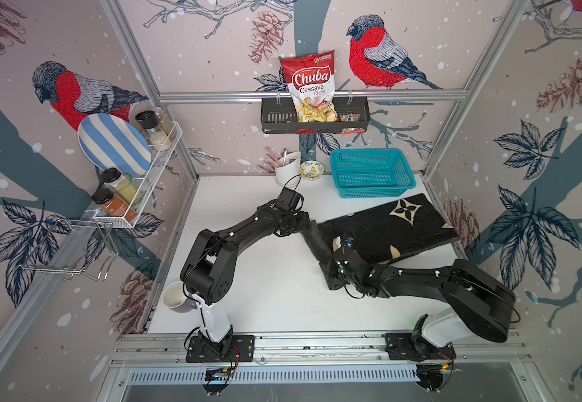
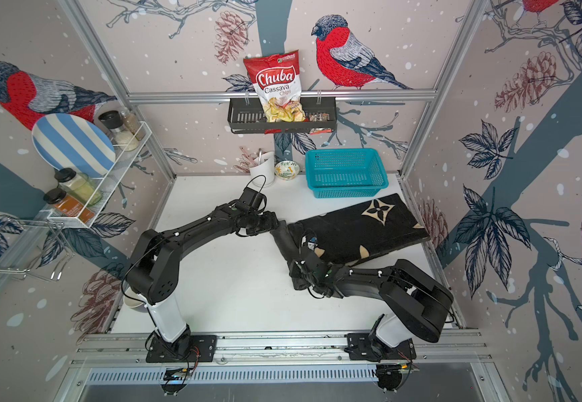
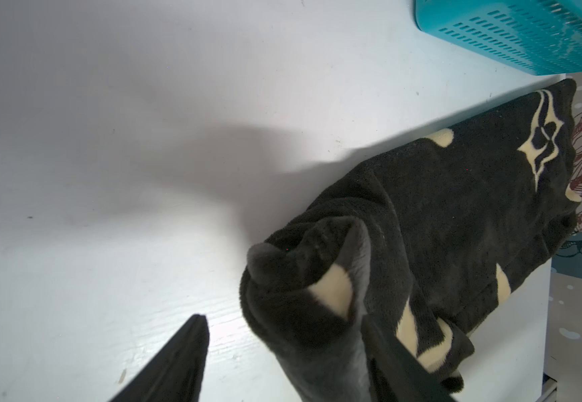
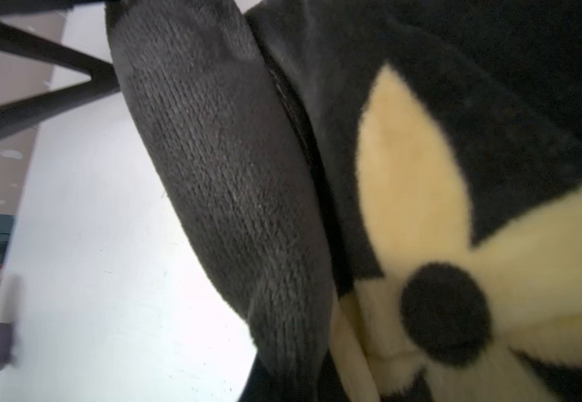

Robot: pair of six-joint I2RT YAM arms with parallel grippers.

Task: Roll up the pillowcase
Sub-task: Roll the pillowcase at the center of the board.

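Bird-patterned walls enclose a white table (image 1: 265, 278). At left, the left arm (image 1: 233, 233) reaches rightward across the bare half of the table. The left fingers (image 3: 178, 362) are spread, one over bare table and the other against the cloth, so they bracket the far end of the roll without clamping it. We read this as a grip being released or taken afresh.

Right of centre lies the pillowcase (image 1: 394, 226), on the right half of the table, just near of the teal basket (image 1: 369, 189). Its left edge is wound into a short tube (image 3: 300, 296) running from far to near. The rest lies flat, reaching to the right wall.

The right arm (image 1: 421, 278) comes in from the near right onto the tube's near end. The right fingers are pressed together and buried in plush, and we cannot tell whether a fold is caught between them. We judge that this arm pins the tube against unwinding, and that most of the rolling is not yet done.
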